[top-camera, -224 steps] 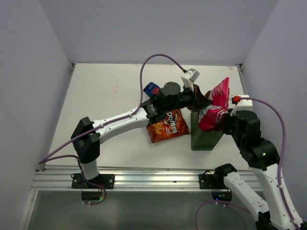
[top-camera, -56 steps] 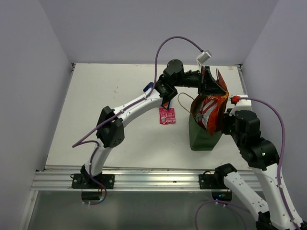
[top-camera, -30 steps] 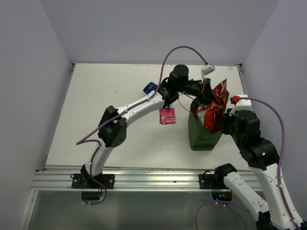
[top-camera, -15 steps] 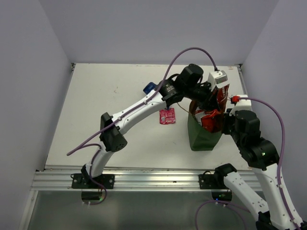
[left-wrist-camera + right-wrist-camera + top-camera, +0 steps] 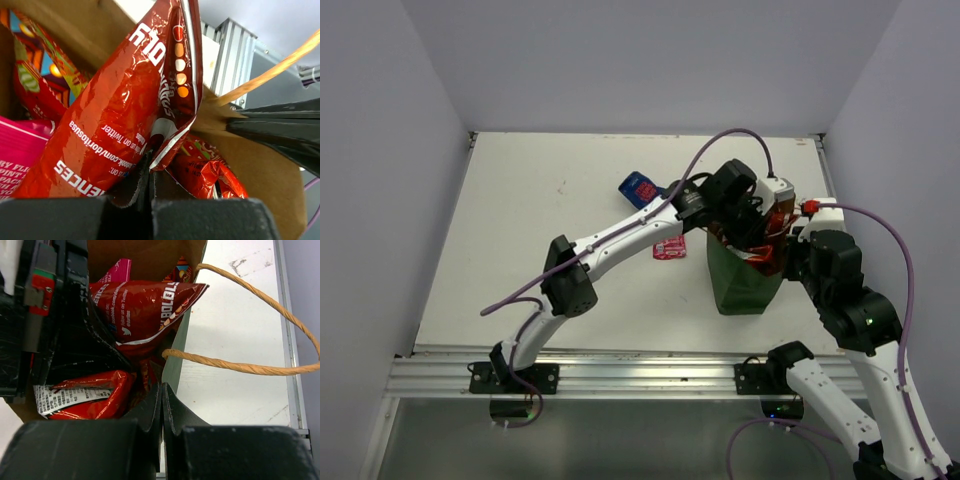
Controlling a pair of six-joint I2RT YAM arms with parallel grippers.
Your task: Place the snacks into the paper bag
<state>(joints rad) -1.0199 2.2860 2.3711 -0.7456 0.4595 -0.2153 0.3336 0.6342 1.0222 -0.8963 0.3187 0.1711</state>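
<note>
The left gripper (image 5: 150,175) is clenched on the lower edge of the red Doritos bag (image 5: 120,110), jaws pressed together with the foil pinched between them; the wrist view shows that packet standing slanted inside the paper bag (image 5: 270,170), against its brown inner wall; beside it lie a pink packet (image 5: 20,150) at the left and a crumpled red chip bag (image 5: 205,172) lower right. From above, this gripper sits down in the bag's open mouth.

The right gripper (image 5: 161,390) is closed too, gripping the paper bag's rim where the green outer wall (image 5: 175,365) meets the kraft lining; a twisted rope handle (image 5: 250,368) loops out to the right over the table (image 5: 235,315); inside lie the Doritos bag, the pink packet behind it, and the red chip bag with a white barcode label nearest the fingers.

Outside, on the table, lie the blue bag (image 5: 638,187) and the small pink sachet (image 5: 669,249), the sachet partly under the left arm (image 5: 620,235), near the paper bag's left side.
</note>
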